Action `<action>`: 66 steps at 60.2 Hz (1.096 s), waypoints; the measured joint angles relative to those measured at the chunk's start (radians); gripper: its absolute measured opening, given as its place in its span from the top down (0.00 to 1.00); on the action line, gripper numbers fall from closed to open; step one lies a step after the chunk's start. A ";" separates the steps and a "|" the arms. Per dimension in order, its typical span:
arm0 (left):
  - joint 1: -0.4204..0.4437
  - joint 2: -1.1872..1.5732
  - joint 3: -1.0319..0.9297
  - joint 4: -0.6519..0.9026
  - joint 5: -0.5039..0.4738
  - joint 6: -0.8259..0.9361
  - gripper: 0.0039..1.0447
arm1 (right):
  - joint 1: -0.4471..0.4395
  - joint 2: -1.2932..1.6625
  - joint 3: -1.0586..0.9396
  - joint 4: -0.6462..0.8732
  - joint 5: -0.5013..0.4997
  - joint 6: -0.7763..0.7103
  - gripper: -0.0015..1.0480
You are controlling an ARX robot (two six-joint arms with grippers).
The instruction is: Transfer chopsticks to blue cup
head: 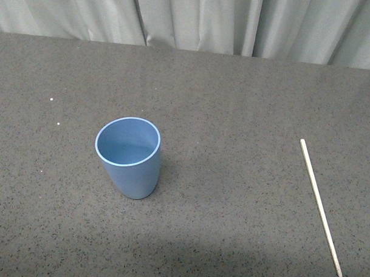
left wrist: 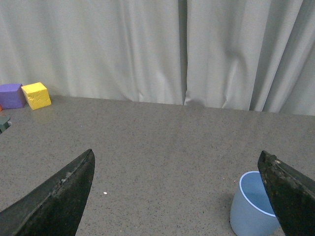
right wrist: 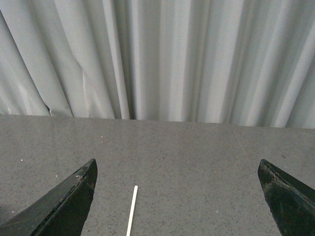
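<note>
The blue cup (head: pixel 129 156) stands upright and empty on the grey table, left of centre in the front view. The chopstick (head: pixel 320 206), a thin cream stick, lies flat on the table at the right, well apart from the cup. Neither arm shows in the front view. My left gripper (left wrist: pixel 177 162) is open and empty above the table; the cup (left wrist: pixel 251 209) sits partly behind one of its fingers (left wrist: pixel 290 194). My right gripper (right wrist: pixel 177 167) is open and empty; the chopstick's far end (right wrist: pixel 131 212) lies on the table between its fingers.
A grey-white curtain (head: pixel 238 22) hangs along the table's far edge. A yellow cube (left wrist: pixel 36 95) and a purple cube (left wrist: pixel 12 95) stand at the far edge in the left wrist view. Two tiny white specks (head: pixel 51 100) lie on the table left of the cup.
</note>
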 joint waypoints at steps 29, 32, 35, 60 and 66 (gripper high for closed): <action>0.000 0.000 0.000 0.000 0.000 0.000 0.06 | 0.000 0.000 0.000 0.000 0.000 0.000 0.09; 0.000 0.000 0.000 0.000 0.000 0.000 0.06 | 0.000 0.000 0.000 0.000 0.000 0.000 0.09; 0.000 0.000 0.000 0.000 0.000 0.000 0.06 | 0.000 0.000 0.000 0.000 0.000 0.000 0.09; 0.000 0.000 0.000 0.000 0.000 0.000 0.06 | 0.001 0.001 0.000 -0.001 0.006 -0.003 0.09; 0.000 0.000 0.000 0.000 -0.002 0.000 0.06 | 0.102 0.177 0.033 0.047 0.278 -0.184 0.09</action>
